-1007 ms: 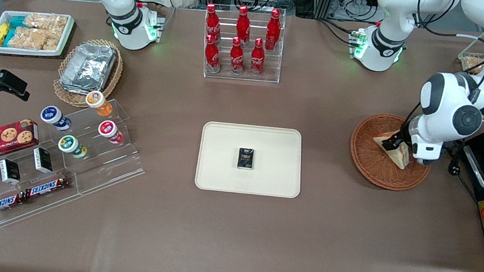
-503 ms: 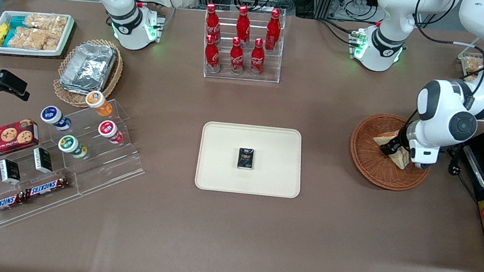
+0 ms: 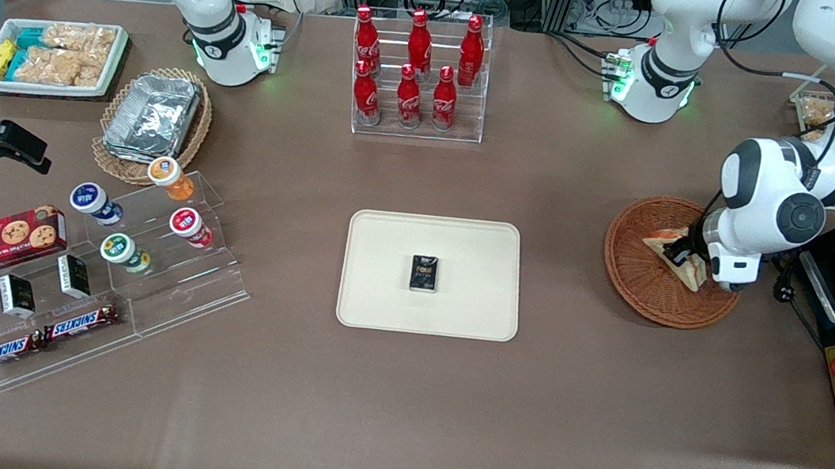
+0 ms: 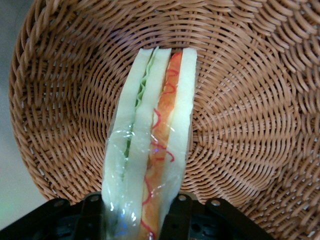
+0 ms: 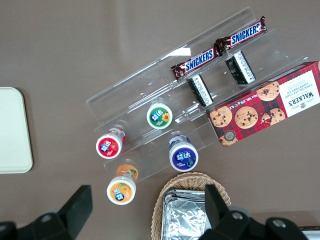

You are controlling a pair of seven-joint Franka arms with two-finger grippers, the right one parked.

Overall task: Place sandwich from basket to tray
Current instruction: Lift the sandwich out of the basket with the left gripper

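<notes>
A clear acrylic stepped stand (image 5: 165, 95) sat on the brown table (image 5: 75, 50). Two Snickers bars (image 5: 220, 47) lay along one step, two small dark packets (image 5: 220, 80) on another. Four round lidded cups (image 5: 150, 145), green, red, blue and orange, stood on it. A red cookie box (image 5: 265, 107) lay beside it, touching it. A foil container (image 5: 187, 220) sat in a tan wicker basket (image 5: 165, 200). The tray (image 5: 12, 132) showed two cream corners.

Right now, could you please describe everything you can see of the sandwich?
The sandwich is a triangular wedge of pale white bread wrapped in clear film, with green leafy filling in one layer and orange-red filling in the other at its cut edge. It stands on edge in the reddish-brown wicker basket, toward the working arm's end of the table. The left arm's end effector is closed on it, a finger on each bread face.
</notes>
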